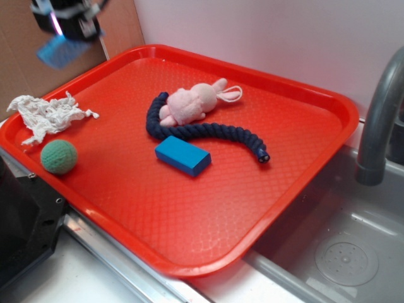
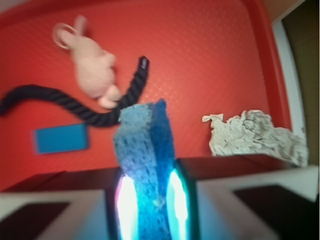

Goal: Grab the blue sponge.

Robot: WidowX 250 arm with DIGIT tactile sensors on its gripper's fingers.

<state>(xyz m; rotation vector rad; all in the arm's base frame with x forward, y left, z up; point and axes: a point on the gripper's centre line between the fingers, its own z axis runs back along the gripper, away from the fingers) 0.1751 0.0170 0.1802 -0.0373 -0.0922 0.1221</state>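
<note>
Wrist view: gripper (image 2: 150,200) clamping the blue sponge (image 2: 145,150) between both glowing pads, sponge sticking up at centre frame. Hanging well above the red tray (image 1: 303,101), seen at upper left of the exterior view, sponge (image 1: 58,52) dangling clear. Remaining on the tray: blue block (image 1: 183,155), dark rope (image 1: 208,132), pink bunny (image 1: 189,104), green ball (image 1: 59,156), crumpled white paper (image 1: 44,115). Looking essentially done, judging by the secure, lifted hold; little apparently left.
</note>
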